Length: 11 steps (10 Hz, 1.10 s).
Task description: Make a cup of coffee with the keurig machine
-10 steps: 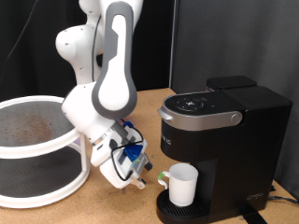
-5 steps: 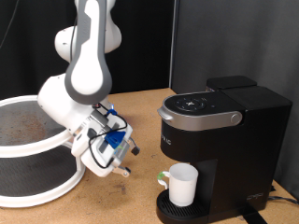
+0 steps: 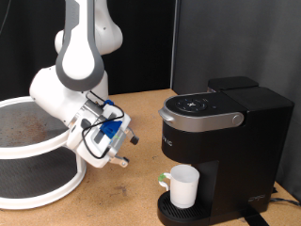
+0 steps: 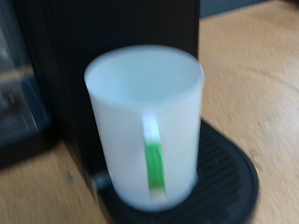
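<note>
One second has carried the gripper (image 3: 125, 151), fingers empty and how far spread I cannot tell, leftward away from the cup (image 3: 182, 185), which now stands released on the machine (image 3: 221, 141)'s drip tray (image 4: 229, 177).

The keurig machine (image 3: 221, 151) looks like matt black plastic with a smoother grey-silver, metallic-looking arched band over its lid, and at about 7 o'clock from its body the round drip tray (image 4: 229, 177) is dark and finely ribbed. The cup (image 3: 183, 185) standing on that tray is smooth, plain white, slightly translucent plastic by its look, with a green stripe down its handle (image 4: 152, 164). The table (image 3: 141, 193) is smooth pale wood, and the arm's shell (image 3: 83, 56) is glossy white plastic.
</note>
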Available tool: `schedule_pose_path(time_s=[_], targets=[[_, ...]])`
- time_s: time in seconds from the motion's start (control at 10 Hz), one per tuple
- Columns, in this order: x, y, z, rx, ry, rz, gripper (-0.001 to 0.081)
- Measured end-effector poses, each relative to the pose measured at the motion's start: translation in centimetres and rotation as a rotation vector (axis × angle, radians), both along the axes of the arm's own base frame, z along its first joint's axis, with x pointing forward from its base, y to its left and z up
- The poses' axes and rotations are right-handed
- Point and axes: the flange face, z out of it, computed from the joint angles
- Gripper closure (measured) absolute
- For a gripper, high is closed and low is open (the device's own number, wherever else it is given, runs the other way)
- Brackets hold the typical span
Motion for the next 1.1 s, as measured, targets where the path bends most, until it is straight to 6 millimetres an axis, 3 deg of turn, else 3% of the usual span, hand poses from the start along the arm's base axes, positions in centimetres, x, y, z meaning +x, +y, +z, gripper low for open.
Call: schedule_pose_path(time_s=[0.3,0.8,1.1], targets=[[1.1,1.7,3.7,0.282,-0.049,-0.024,0.0004],[1.8,2.7,9.8,0.341,-0.119,-0.026,0.0004],[1.2,2.6,9.2,0.211,-0.013,0.050,0.0004]])
